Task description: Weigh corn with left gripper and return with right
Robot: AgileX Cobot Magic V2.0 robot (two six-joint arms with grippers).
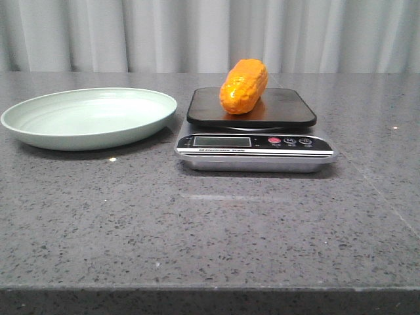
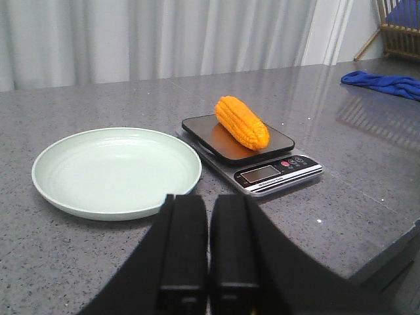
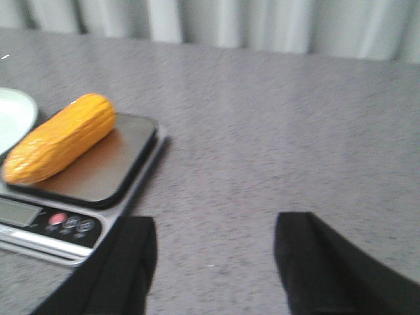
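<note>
A grey speckled stone table (image 1: pixel 210 223) is filling the front view, with pale curtains hanging behind it. No arm is showing in that view.

On the table's left side a wide, shallow, pale green plate (image 1: pixel 88 118) is sitting with nothing in it. Just beside it, to the right, a kitchen scale (image 1: pixel 256 147) is standing with a dark platform above a silver base, its display and buttons facing the robot.

The corn (image 1: pixel 244 86) is lying on its side on the scale's platform, one end pointing toward the plate and the robot, the other toward the far right. Nothing is touching it but the scale. So the weighing half is looking done, and the return by the right arm is looking like the step ahead.

The left gripper (image 2: pixel 210 252) is hanging back on the near side of the plate, its two black fingers pressed together and holding nothing. The right gripper (image 3: pixel 213 262) is hovering near the scale's right side, its fingers spread wide apart and also holding nothing.

Judging by its looks, the corn is probably light and stiff, with a glossy, bumpy skin that may be a little slippery, and its rounded body could roll. The safest hold is likely across the thick middle, fingers closing on the two long sides.

A blue cloth (image 2: pixel 384 83) is lying far off at the table's edge.
</note>
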